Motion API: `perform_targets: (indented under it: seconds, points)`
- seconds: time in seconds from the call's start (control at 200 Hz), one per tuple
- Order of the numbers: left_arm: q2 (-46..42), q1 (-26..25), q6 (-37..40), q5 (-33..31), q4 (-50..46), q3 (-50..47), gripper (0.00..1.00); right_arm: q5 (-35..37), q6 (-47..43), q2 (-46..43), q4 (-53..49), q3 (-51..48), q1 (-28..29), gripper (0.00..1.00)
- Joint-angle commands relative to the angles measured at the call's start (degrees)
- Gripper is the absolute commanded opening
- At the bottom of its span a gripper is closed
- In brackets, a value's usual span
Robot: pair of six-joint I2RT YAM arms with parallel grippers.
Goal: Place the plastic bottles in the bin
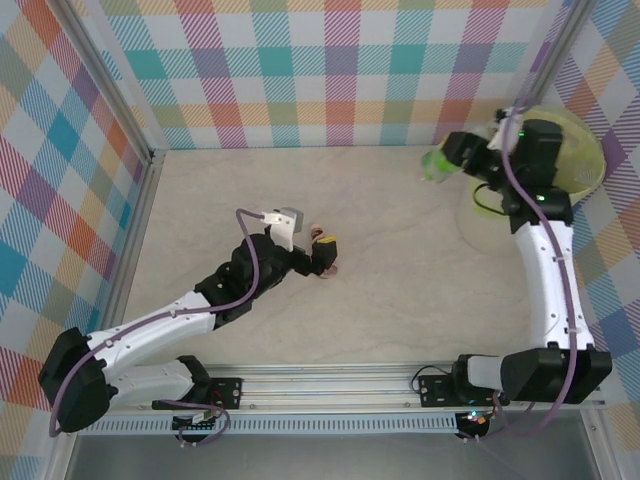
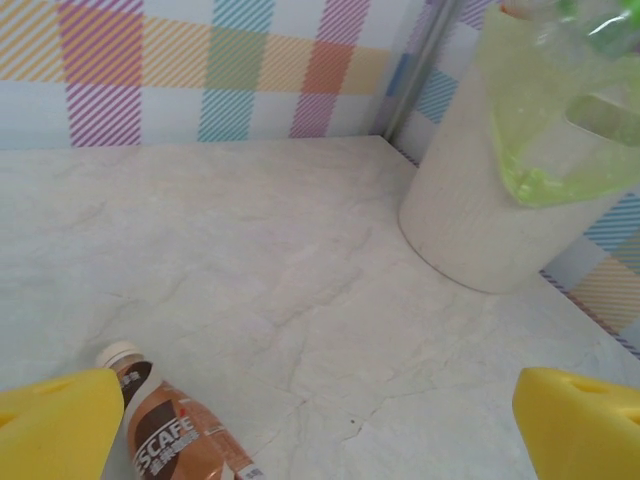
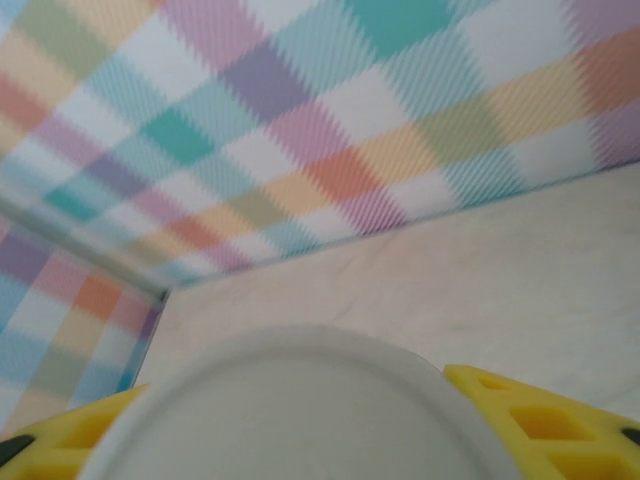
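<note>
Left gripper [image 2: 320, 410], fingers spread wide, sits at a lying brown-labelled plastic bottle [image 2: 175, 435]. Right gripper [image 1: 451, 159] clamps a green plastic bottle [image 1: 435, 165] beside the lime-lined round bin [image 1: 586, 150].

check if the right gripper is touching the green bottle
Touching. Right wrist view: both yellow fingers sit flush against the pale round end of the green bottle, no gap. Top external view: it sticks out of the right gripper.

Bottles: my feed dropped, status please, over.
Left gripper open, brown bottle lying by its finger. Right gripper shut on green bottle, near bin. No obstruction seen.
</note>
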Motion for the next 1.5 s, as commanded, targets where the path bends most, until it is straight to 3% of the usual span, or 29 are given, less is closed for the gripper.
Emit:
perform_targets:
  seconds: [0.0, 0.31, 0.405, 0.61, 0.87, 1.145, 1.265, 1.375, 1.495]
  points:
    - [-2.7, 1.1, -2.7, -3.1, 1.8, -2.0, 1.00, 2.7, 2.8, -0.6, 5.9, 1.8, -4.4, 0.50]
    - [-3.8, 2.7, -9.6, -7.0, 6.8, -8.9, 1.00, 18.6, 7.4, -3.7, 20.7, -5.8, -13.9, 0.50]
    - [-2.9, 3.0, -10.2, -6.6, 7.3, -9.3, 1.00, 18.4, 12.7, -4.4, 24.1, -9.1, -17.3, 0.50]
    - [-0.1, 3.3, -8.0, -5.8, 6.6, -8.9, 1.00, 10.0, 18.5, -1.9, 24.1, -8.0, -21.9, 0.50]
    - [2.7, 3.6, -4.8, -11.7, 9.9, -10.0, 1.00, 11.0, 19.0, 0.3, 26.5, -8.8, -22.0, 0.51]
    - [12.6, 4.5, -0.8, -9.4, 10.3, -5.1, 1.00, 14.4, 20.2, 3.2, 32.7, -14.1, -20.2, 0.54]
    - [12.2, 5.4, -2.6, -8.9, 11.0, -5.7, 1.00, 16.0, 20.4, 5.1, 34.6, -16.1, -18.8, 0.55]
    - [11.1, 5.8, -2.9, -8.8, 10.9, -6.5, 1.00, 19.2, 13.6, 9.1, 31.4, -12.9, -15.4, 0.57]
    - [9.8, 5.9, -3.3, -7.8, 9.0, -6.3, 1.00, 17.9, 15.2, 13.9, 31.4, -10.6, -15.1, 0.58]
